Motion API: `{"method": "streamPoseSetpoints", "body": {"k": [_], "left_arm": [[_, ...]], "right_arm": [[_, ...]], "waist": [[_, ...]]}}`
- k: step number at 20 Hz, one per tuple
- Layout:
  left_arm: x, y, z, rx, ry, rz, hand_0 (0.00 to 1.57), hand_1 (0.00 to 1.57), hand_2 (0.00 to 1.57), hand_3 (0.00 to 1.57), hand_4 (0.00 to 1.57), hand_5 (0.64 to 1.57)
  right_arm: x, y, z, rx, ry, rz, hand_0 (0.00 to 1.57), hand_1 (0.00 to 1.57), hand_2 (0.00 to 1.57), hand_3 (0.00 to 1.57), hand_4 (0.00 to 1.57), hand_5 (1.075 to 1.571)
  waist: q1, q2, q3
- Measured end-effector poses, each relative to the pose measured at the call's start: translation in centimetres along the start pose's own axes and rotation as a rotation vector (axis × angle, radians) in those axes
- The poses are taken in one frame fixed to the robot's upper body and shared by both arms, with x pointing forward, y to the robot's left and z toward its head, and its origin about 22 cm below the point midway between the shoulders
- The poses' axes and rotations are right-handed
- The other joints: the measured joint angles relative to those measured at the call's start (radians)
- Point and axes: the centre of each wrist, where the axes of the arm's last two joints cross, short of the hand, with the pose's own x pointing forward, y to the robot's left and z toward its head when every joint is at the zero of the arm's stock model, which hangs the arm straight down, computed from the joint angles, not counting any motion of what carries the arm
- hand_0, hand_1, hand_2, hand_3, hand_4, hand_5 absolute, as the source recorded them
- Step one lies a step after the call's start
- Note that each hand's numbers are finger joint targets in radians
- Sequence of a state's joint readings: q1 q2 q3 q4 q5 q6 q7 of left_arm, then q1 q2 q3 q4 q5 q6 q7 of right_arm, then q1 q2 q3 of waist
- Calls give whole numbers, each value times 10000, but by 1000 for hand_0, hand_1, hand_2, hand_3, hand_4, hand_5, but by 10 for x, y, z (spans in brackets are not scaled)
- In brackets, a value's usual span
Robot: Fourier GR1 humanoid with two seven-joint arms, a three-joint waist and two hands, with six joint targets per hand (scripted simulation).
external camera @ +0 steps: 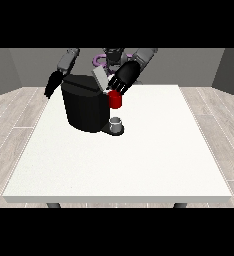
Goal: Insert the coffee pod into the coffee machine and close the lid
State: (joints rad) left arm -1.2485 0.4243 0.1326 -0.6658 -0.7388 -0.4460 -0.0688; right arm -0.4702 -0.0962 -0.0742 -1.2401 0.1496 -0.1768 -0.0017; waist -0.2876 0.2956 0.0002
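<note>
The black coffee machine (84, 107) stands on the white table (139, 160) at the back left. Its grey lid (99, 77) is tilted up and open. A red thing at the machine (115, 100) shows at its front head. The hand at the view's right (123, 77) hovers over the machine's top, just right of the lid and above the red thing. The hand at the view's left (53, 85) hangs beside the machine's left side, fingers relaxed and pointing down, holding nothing. A small grey thing (117, 123) stands on the machine's base under the head.
The table's near edge (119, 199) runs across the bottom. Grey wood floor surrounds the table on all sides.
</note>
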Motion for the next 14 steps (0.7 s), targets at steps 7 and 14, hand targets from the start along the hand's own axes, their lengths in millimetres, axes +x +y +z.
{"method": "streamPoseSetpoints", "body": {"k": [7, 14], "left_arm": [[-4, 6, 2, 239, 14, -130, 1231, 1231, 1267, 1211, 389, 1571], [-3, 13, 3, 556, -63, -268, 1202, 1202, 1218, 1176, 360, 1571]], "right_arm": [[3, 6, 2, 134, -27, -43, 0, 0, 0, 0, 0, 1571], [8, 11, 1, 98, -149, 19, 0, 0, 0, 0, 0, 1571]], "waist": [[-138, 97, 0], [-194, 159, -2]]}}
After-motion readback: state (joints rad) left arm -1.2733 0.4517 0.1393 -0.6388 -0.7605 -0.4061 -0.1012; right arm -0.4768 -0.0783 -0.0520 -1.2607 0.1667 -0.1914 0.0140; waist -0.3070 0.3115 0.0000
